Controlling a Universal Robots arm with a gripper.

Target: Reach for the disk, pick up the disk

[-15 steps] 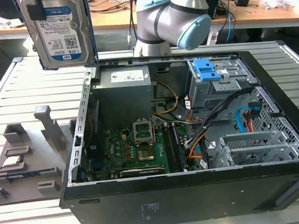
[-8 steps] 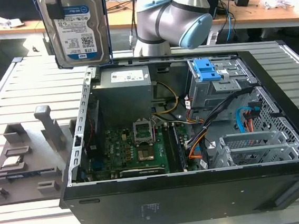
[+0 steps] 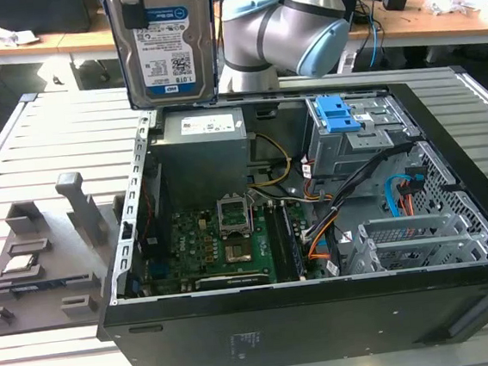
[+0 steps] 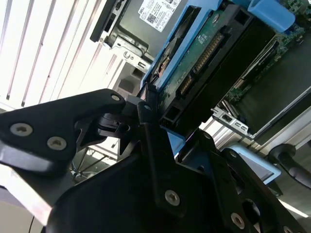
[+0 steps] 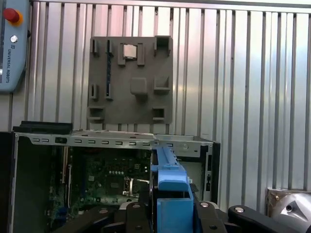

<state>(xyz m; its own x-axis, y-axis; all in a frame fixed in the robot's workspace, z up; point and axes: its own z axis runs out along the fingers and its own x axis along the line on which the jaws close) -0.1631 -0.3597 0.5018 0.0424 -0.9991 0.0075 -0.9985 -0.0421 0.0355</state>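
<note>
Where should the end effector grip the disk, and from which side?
Across its thin dimension at one short end, coming in edge-on, as the end effector clamps it. The disk is a flat slab, upright above the open case; its broad parallel faces and blue bracket give flat seats.

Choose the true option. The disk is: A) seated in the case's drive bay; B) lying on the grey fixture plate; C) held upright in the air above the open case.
C: the disk stands upright above the computer case, clamped in the gripper.
</note>
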